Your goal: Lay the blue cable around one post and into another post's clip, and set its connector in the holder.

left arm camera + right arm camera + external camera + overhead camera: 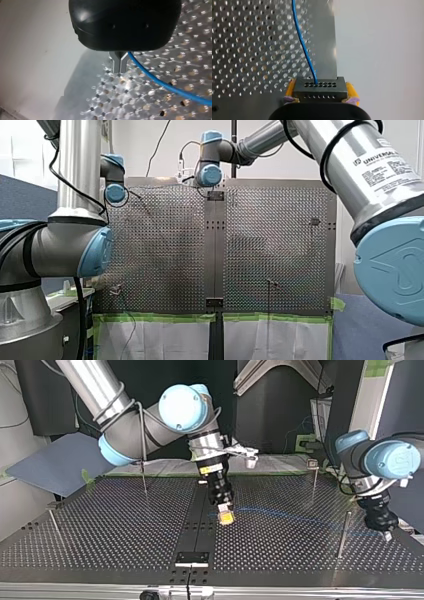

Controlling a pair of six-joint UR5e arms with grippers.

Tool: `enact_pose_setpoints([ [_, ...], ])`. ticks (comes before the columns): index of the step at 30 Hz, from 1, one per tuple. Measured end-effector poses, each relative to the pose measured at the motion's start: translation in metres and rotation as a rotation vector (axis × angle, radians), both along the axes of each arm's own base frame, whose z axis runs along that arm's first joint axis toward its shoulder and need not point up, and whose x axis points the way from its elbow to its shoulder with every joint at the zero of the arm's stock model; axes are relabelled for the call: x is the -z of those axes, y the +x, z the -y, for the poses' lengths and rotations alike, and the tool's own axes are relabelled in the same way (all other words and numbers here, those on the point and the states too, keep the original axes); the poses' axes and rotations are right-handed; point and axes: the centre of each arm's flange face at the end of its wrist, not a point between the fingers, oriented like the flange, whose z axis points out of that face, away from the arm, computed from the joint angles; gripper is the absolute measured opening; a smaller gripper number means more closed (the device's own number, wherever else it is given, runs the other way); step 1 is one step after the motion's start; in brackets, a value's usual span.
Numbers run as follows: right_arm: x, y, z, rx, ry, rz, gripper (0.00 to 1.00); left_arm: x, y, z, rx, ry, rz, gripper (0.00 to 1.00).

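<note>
Holding connector (pixel 319 91) clenched between right gripper's (pixel 320 85) yellow pads, low over the table's (pixel 100 530) centre strip. Cable (pixel 303 47) exits its holed face straight ahead of the fingers. In the top view its long axis runs flat across the table toward the right, to left gripper (pixel 119 68). That one's metal fingers are pinched together empty beside the cable, just above the plate near the table's right edge. Near post (pixel 343 532) stands right by the cable run; I can't tell if they touch. Far post (pixel 313 480) stands well apart from it.
</note>
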Motion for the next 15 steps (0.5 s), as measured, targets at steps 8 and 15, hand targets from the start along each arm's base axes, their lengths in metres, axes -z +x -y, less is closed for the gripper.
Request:
enact_pose_setpoints([
  [8,0.012,-0.004,0.012,0.026,0.021,-0.018,0.00,0.011,0.002,0.004,0.019,-0.009,-0.002,0.00],
  [15,0.025,-0.015,0.026,0.053,0.064,-0.057,0.00,0.028,0.009,0.014,0.060,-0.012,-0.036,0.00],
])
